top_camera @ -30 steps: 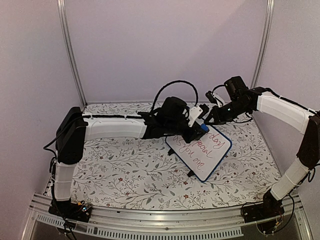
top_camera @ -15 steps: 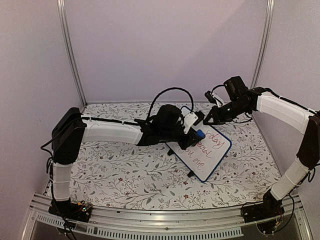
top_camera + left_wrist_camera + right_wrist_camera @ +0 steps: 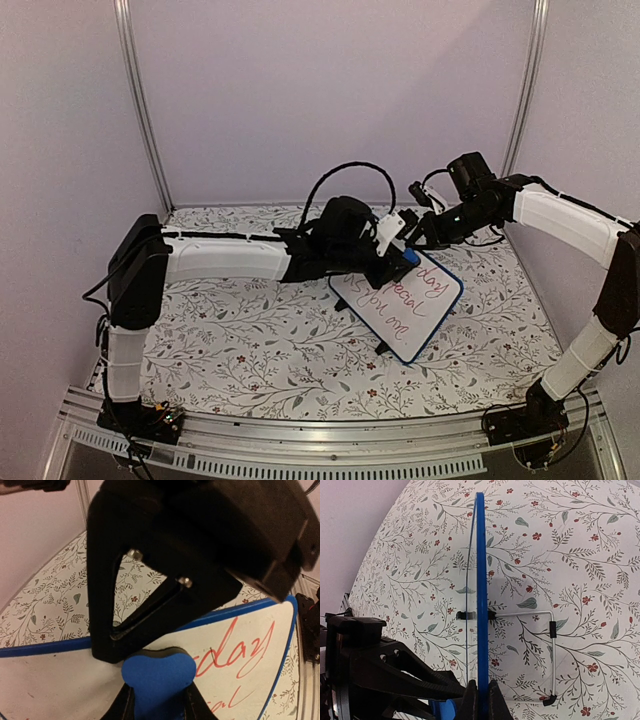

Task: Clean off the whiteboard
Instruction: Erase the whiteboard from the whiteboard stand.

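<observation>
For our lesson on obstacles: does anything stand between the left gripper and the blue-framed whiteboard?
Only the blue eraser block clamped in the left gripper, held at the surface of the white, blue-framed whiteboard beside the red handwriting. Nothing else visible intervenes.

Soft even light, faint shadows, wrist views warped, foreground blurred
</observation>
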Robot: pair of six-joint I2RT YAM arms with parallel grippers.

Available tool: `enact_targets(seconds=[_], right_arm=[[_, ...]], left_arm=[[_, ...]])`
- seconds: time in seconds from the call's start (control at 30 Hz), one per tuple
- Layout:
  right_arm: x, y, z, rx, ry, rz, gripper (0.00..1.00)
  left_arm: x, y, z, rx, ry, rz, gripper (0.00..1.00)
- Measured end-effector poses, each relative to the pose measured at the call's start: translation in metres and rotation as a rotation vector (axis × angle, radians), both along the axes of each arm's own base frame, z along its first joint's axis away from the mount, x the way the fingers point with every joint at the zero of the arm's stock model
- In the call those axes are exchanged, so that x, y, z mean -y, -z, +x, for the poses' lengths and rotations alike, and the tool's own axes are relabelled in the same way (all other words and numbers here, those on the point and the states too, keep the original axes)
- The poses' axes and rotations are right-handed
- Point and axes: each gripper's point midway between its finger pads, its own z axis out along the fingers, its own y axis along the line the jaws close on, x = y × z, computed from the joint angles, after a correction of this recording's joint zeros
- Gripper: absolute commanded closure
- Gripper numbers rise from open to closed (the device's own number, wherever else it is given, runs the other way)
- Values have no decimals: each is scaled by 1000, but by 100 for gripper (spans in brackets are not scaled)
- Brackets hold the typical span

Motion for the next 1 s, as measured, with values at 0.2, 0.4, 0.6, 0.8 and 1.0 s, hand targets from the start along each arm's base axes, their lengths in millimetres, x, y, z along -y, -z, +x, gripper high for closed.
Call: enact_targets(seconds=[0.2,0.4,0.6,0.8,1.0], right_arm=[[0,0,0,3,-1,-1,100],[0,0,0,5,-3,0,100],[0,0,1,6,-3,0,100],[0,0,1,6,-3,0,100],[0,1,1,8,1,-5,100]], left_arm=[[1,0,0,1,-2,7,100],[-9,19,-6,-10,-5,18,100],[-19,39,-14,-45,-12,46,100],[-18,36,-13,-50,-14,55,100],[-4,14,-6,-33,-8,35,100]])
